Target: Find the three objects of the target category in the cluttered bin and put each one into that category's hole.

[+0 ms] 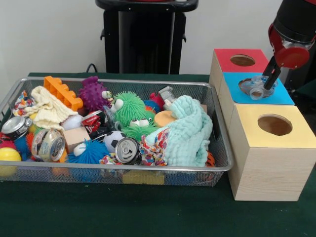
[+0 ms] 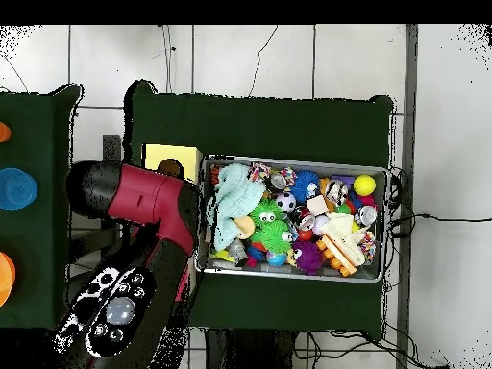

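Dropping step in hand: the gripper (image 1: pixel 261 86) hung over the blue box (image 1: pixel 276 95), jaws clamped on a clear plastic thing (image 1: pixel 254 88) right at its hole (image 1: pixel 245 85). Next move, as I judged it: release, then return to the bin (image 1: pixel 219 148).
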`<state>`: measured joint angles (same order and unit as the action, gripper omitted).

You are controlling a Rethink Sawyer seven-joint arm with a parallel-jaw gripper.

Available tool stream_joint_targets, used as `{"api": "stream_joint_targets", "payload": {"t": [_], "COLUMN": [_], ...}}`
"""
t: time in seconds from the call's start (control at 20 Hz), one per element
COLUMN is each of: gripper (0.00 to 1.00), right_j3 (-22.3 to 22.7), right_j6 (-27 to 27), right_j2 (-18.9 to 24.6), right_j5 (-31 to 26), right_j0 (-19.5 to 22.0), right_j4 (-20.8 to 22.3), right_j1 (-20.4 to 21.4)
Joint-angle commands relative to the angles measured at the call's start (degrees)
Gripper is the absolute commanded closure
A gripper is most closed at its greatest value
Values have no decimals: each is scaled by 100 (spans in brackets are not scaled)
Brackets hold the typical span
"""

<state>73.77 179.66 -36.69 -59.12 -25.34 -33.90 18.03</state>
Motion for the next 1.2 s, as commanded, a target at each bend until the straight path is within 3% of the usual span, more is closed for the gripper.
{"api": "stream_joint_targets", "payload": {"t": [0.05,0.35,0.55,0.95,1.2], "gripper": [100,100,100,100,100], "right_j3": [675,1804,2129,2370,2059], "right_j6": [873,307,127,117,399], "right_j2": [707,732,812,1028,1101], "right_j5": [31,604,862,1303,1259], "right_j0": [153,55,99,169,178], "right_j4": [-158,-122,-95,-67,-82], "right_j1": [49,613,762,755,550]}}
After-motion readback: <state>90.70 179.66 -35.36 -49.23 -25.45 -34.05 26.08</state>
